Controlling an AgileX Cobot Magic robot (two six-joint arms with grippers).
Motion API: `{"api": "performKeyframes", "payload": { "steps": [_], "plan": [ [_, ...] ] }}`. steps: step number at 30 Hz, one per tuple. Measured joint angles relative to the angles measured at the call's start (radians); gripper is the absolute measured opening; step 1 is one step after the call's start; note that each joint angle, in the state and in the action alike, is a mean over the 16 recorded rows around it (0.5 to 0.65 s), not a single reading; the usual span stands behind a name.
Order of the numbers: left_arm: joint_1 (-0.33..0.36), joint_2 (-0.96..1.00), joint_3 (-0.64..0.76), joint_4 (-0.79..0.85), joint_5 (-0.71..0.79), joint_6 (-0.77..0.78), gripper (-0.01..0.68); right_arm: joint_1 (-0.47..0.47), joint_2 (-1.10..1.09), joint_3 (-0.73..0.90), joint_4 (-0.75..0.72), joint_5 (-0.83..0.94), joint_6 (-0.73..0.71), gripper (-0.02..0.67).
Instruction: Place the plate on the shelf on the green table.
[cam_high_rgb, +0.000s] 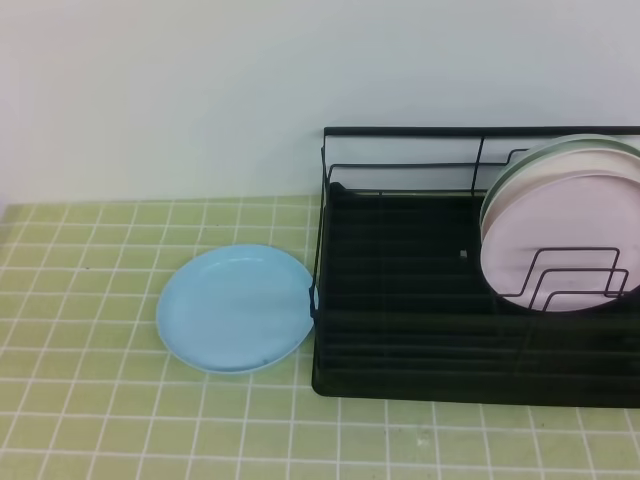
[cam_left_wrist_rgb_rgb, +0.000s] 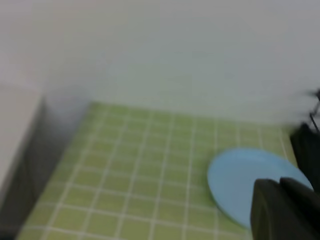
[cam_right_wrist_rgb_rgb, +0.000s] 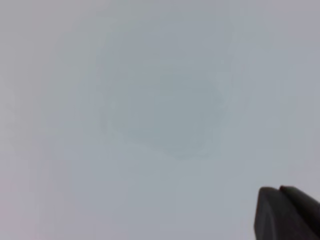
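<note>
The light-blue plate (cam_high_rgb: 237, 308) lies flat on the green table (cam_high_rgb: 80, 300), with its right rim against the left end of the shelf (cam_high_rgb: 400, 330), a black wire rack. Neither gripper shows in the exterior high view. In the left wrist view the plate (cam_left_wrist_rgb_rgb: 245, 177) sits at lower right on the green table (cam_left_wrist_rgb_rgb: 140, 165), just beyond my left gripper (cam_left_wrist_rgb_rgb: 280, 210), whose dark fingers are shut with nothing between them. A sliver of the shelf (cam_left_wrist_rgb_rgb: 307, 145) shows at the right edge. My right gripper (cam_right_wrist_rgb_rgb: 282, 212) is shut and empty, facing a blank grey surface.
A pale pink plate (cam_high_rgb: 560, 240) and a cream plate (cam_high_rgb: 545, 160) stand upright between wire dividers at the shelf's right end. A white wall runs behind the table. In the left wrist view the table's left edge (cam_left_wrist_rgb_rgb: 75, 130) drops beside a white surface.
</note>
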Motion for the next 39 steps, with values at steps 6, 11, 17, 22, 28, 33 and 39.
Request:
{"api": "performKeyframes", "payload": {
  "steps": [6,11,17,22,28,33,39],
  "plan": [
    [0.000,0.302,-0.185,-0.175,0.110,0.147,0.010,0.000,0.000,0.000,0.000,-0.055,0.077,-0.003],
    [0.000,0.536,-0.299,-0.261,0.108,0.241,0.065,0.000,0.000,-0.023,0.000,0.035,0.084,-0.003],
    [0.000,0.762,-0.403,-0.330,0.089,0.341,0.257,0.000,0.000,-0.077,-0.002,0.245,0.043,-0.003],
    [0.000,0.921,-0.463,-0.410,0.084,0.445,0.427,0.000,0.000,-0.123,-0.002,0.431,-0.002,-0.003],
    [0.000,1.093,-0.501,-0.499,0.056,0.593,0.556,0.000,0.000,-0.149,0.006,0.546,-0.059,-0.003],
    [0.000,1.221,-0.513,-0.534,0.001,0.687,0.559,0.000,0.013,-0.152,0.022,0.574,-0.097,-0.003],
    [0.000,1.352,-0.534,-0.538,-0.065,0.766,0.554,0.000,0.076,-0.164,0.063,0.594,-0.155,-0.003]
  ]
}}
